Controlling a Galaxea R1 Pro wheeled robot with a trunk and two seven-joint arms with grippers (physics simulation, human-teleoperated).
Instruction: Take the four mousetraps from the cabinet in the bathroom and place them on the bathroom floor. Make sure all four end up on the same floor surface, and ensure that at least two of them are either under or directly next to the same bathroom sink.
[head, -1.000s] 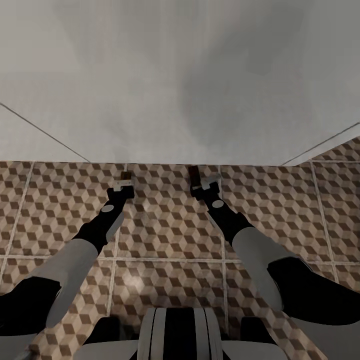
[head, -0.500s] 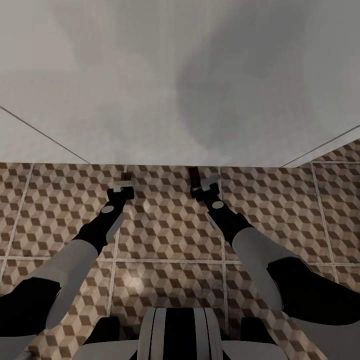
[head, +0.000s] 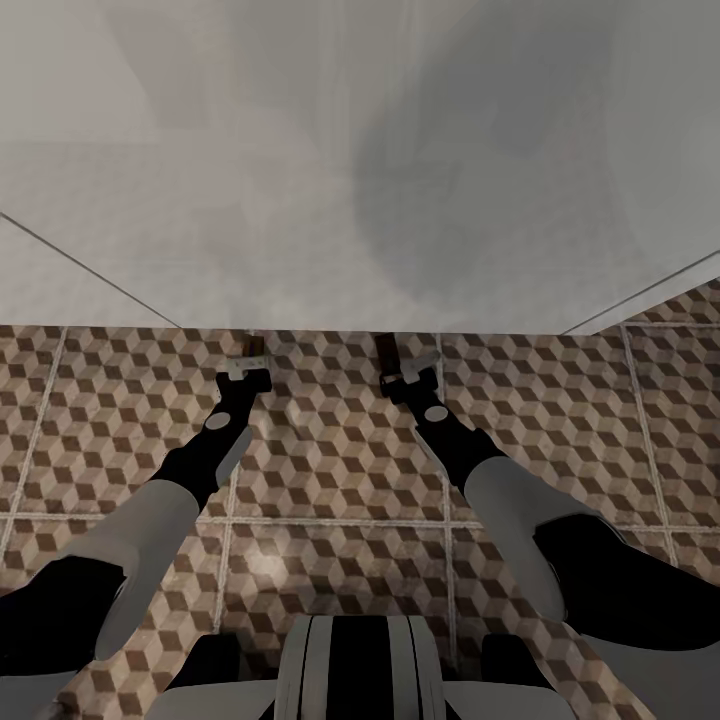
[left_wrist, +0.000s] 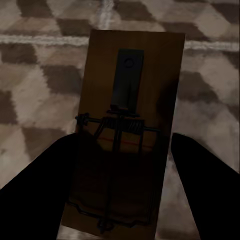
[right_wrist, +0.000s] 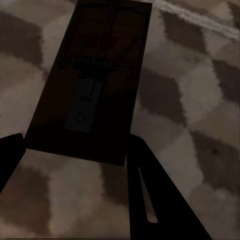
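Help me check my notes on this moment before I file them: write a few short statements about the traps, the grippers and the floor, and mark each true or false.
1. A mousetrap sits between the fingers of each gripper. True: the left gripper has one mousetrap, and the right gripper has another mousetrap.
2. The floor under the arms is plain white tile. False: the bathroom floor has a brown, beige and white cube pattern.
3. Both arms reach forward toward a pale surface that starts where the patterned floor ends. True: the grippers are near the edge of the pale surface.
4. The left trap's board is blue plastic. False: it is brown wood with dark wire parts.
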